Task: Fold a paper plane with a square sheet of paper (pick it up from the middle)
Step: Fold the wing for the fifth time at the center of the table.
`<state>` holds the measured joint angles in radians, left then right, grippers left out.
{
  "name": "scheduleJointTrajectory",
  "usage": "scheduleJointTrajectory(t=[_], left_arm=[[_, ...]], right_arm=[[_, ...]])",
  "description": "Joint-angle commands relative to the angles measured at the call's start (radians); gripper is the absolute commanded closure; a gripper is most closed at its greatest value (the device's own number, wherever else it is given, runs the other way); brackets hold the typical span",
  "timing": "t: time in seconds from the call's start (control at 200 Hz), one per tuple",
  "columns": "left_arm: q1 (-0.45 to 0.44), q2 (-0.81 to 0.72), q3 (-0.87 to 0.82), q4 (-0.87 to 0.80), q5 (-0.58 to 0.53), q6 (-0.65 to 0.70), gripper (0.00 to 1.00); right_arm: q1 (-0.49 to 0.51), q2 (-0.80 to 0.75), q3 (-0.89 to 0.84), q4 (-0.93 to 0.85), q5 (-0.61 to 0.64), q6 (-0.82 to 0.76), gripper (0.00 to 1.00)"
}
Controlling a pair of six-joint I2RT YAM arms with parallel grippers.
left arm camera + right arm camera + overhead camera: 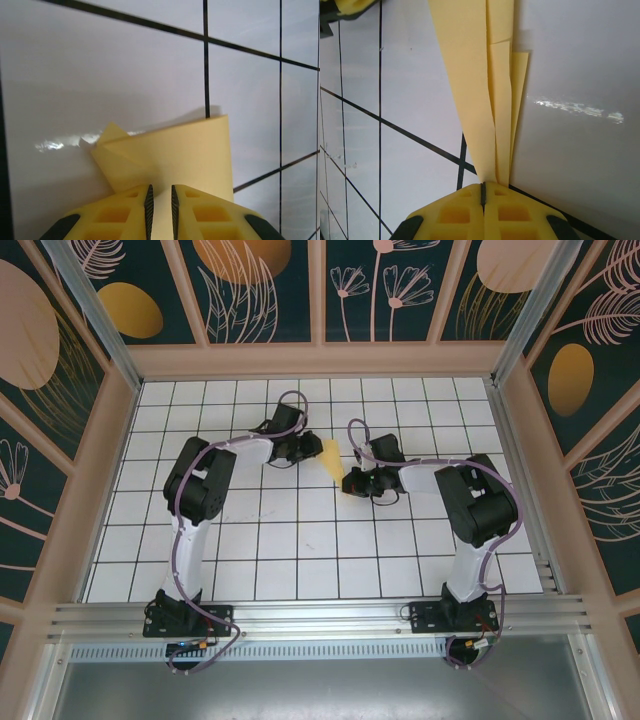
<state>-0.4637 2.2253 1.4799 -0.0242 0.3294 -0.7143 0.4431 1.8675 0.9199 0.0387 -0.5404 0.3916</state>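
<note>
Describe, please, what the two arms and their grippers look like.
The left arm and right arm have white links, black joints and a purplish cable each. The left gripper and right gripper have yellow fingers with square hollows and black pads.

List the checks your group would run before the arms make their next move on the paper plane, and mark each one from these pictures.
1. Grip of the right fingers on the narrow end of the paper plane: ok, shut on it.
2. Grip of the left fingers on the wide end: cannot tell; paper sits in a narrow gap between them.
3. Layers lying flush: not ok; a corner flap sticks out at the wide end.
4. Arms apart from each other: ok; the top view shows one on each side of the plane.
</note>
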Motion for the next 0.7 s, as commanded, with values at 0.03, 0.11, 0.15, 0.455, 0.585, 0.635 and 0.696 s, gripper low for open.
scheduleJointTrajectory(t=[0.03,0.11,0.15,0.455,0.585,0.635,0.696], left_arm=[[0.03,0.037,0.056,-0.044,-0.071,0.053,0.8],[0.037,0.04,0.067,-0.052,-0.09,0.062,0.8],[0.042,0.042,0.07,-0.052,-0.093,0.064,0.8],[0.075,0.002,0.125,-0.079,-0.122,0.091,0.77],[0.079,-0.081,0.102,-0.081,-0.175,0.093,0.68],[0.078,-0.122,0.073,-0.071,-0.196,0.088,0.66],[0.078,-0.17,0.028,-0.05,-0.205,0.079,0.63]], right_arm=[[0.008,0.049,-0.058,-0.163,0.054,-0.022,1.0],[0.008,0.05,-0.057,-0.163,0.054,-0.022,1.0],[0.008,0.049,-0.056,-0.164,0.054,-0.022,1.0],[0.008,0.028,-0.027,-0.15,0.037,-0.017,1.0],[0.009,-0.02,0.018,-0.127,0.017,-0.013,0.99],[0.012,-0.045,0.038,-0.117,0.017,-0.013,0.95],[0.013,-0.078,0.063,-0.108,0.019,-0.012,0.89]])
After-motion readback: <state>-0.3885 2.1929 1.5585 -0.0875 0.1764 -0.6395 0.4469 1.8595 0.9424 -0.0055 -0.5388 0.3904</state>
